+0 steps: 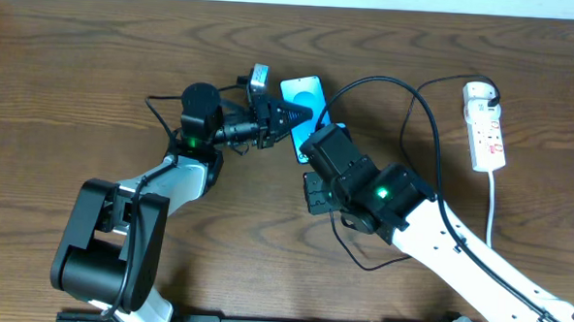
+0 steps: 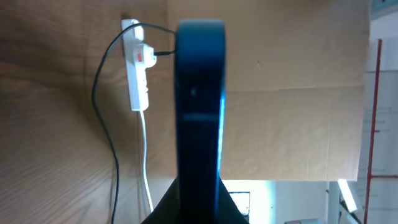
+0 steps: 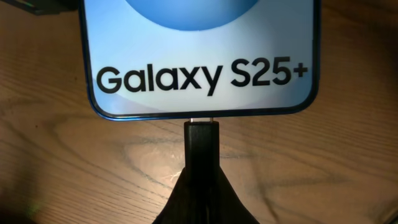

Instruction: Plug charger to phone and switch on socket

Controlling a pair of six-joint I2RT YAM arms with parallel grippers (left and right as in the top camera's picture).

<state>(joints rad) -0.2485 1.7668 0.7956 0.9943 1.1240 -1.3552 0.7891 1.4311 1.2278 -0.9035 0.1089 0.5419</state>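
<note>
The phone (image 1: pixel 303 92) is held up above mid-table with a bright blue screen. My left gripper (image 1: pixel 287 115) is shut on its side; in the left wrist view the phone (image 2: pixel 199 93) stands edge-on between the jaws (image 2: pixel 199 193). My right gripper (image 1: pixel 317 143) is shut on the charger plug. In the right wrist view the black plug (image 3: pixel 202 140) sits at the middle of the phone's bottom edge (image 3: pixel 199 56), with a sliver of its metal tip showing at the port. The charger cable (image 1: pixel 407 89) arcs to the white socket (image 1: pixel 486 126) at the far right, which also shows in the left wrist view (image 2: pixel 138 68).
The socket's white cord (image 1: pixel 492 204) runs toward the front right, beside my right arm. The table (image 1: pixel 77 74) is dark wood. In the left wrist view a cardboard panel (image 2: pixel 292 93) stands beyond the table.
</note>
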